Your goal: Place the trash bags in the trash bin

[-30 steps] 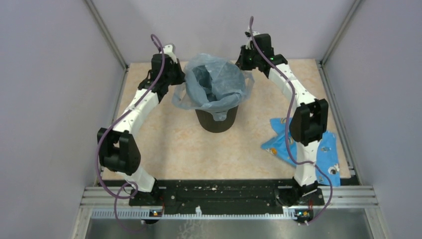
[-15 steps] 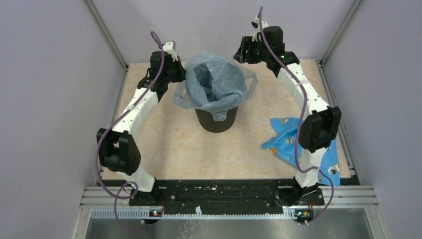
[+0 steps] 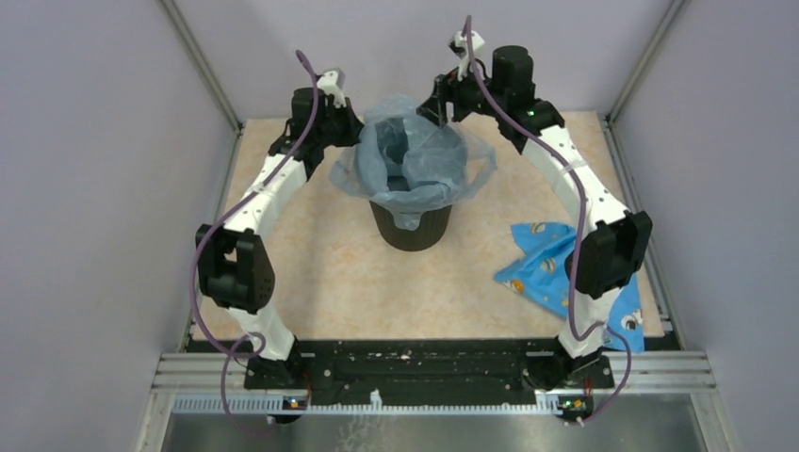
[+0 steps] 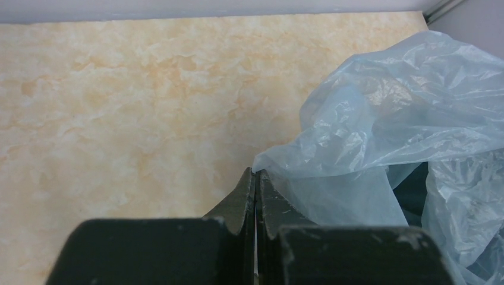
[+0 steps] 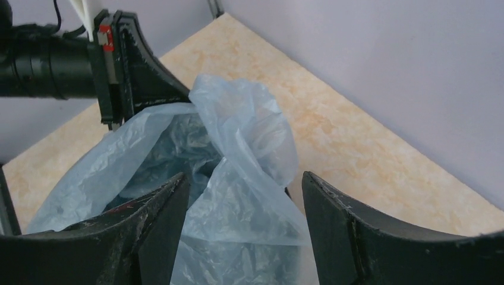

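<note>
translucent pale grey-blue plastic film bag (image 3: 415, 155) lines the round black plastic bin (image 3: 412, 231), far centre, rim spilling over. left gripper (image 4: 255, 178) clenched on the film's left edge, probably to hold the mouth open. right gripper (image 5: 243, 178) jaws spread, straddling the far-right flap (gripping nothing).

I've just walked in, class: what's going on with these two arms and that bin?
A thin blue-grey bag is being fitted into a black bin. The bag sits in the bin's mouth, with its edges draped over the rim. The left gripper is shut on a bit of the bag's edge at the bin's left side. The right gripper is open at the far side, with film between its jaws but not clamped.
</note>
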